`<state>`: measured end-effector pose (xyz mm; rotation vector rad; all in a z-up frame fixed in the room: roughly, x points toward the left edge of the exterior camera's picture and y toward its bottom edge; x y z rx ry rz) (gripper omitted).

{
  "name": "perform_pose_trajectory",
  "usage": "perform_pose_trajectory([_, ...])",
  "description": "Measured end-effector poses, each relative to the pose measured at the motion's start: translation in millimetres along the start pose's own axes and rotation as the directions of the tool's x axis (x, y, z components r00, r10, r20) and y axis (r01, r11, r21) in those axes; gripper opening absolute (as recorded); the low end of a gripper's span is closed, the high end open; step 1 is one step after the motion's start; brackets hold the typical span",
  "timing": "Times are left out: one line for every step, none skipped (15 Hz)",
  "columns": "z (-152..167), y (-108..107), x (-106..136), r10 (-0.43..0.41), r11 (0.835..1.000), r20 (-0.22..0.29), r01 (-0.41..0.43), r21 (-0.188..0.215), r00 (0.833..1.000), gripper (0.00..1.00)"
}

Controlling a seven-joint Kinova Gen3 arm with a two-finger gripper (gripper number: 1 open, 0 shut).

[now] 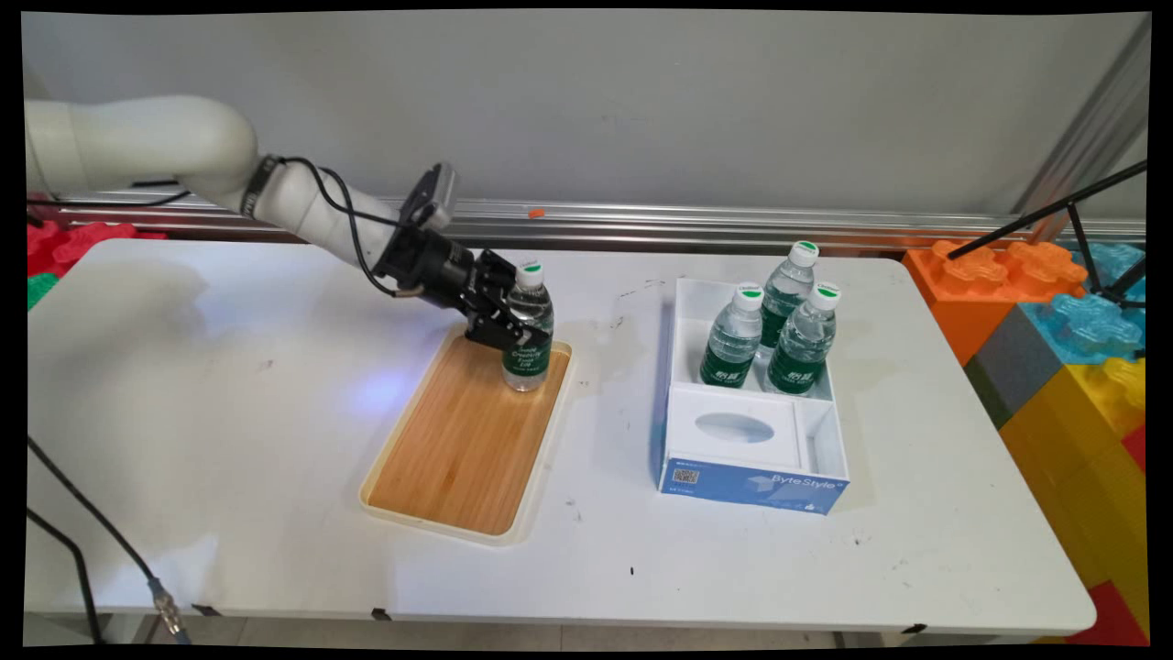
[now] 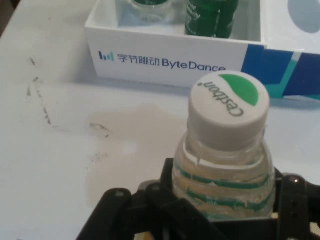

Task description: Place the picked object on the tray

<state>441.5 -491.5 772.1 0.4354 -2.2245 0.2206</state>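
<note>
Four water bottles are counted: one (image 1: 528,330) on the single bamboo tray (image 1: 458,449), three (image 1: 733,337) (image 1: 788,286) (image 1: 805,341) in the one white box (image 1: 753,477).

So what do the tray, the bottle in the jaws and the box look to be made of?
Tray: wood or bamboo by its grain, matte, with a cream rim, perhaps plastic. Bottle: clear glossy plastic, green label, white cap. Box: white and blue printed cardboard, probably, going by its thin flat walls.
</note>
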Motion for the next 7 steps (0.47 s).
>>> perform_pose_trajectory([4.3, -1.4, -3.5, 0.003, 1.0, -0.001, -0.003, -0.005, 1.0, 0.0])
perform_pose_trajectory([8.1, -2.9, -7.2, 0.008, 1.0, -0.003, -0.008, -0.01, 1.0, 0.0])
perform_pose_trajectory([10.7, -3.9, -11.4, 0.012, 1.0, -0.004, -0.012, -0.013, 1.0, 0.0])
perform_pose_trajectory([12.9, -5.1, -14.0, 0.016, 1.0, -0.005, -0.016, -0.017, 1.0, 1.0])
perform_pose_trajectory([14.0, -6.4, -16.4, 0.022, 1.0, -0.006, -0.022, -0.021, 1.0, 1.0])
perform_pose_trajectory([14.9, -7.9, -18.3, 0.029, 0.999, -0.006, -0.029, -0.027, 1.0, 1.0])
perform_pose_trajectory([14.3, -8.0, -20.4, 0.033, 0.999, -0.003, -0.033, -0.03, 0.999, 1.0])
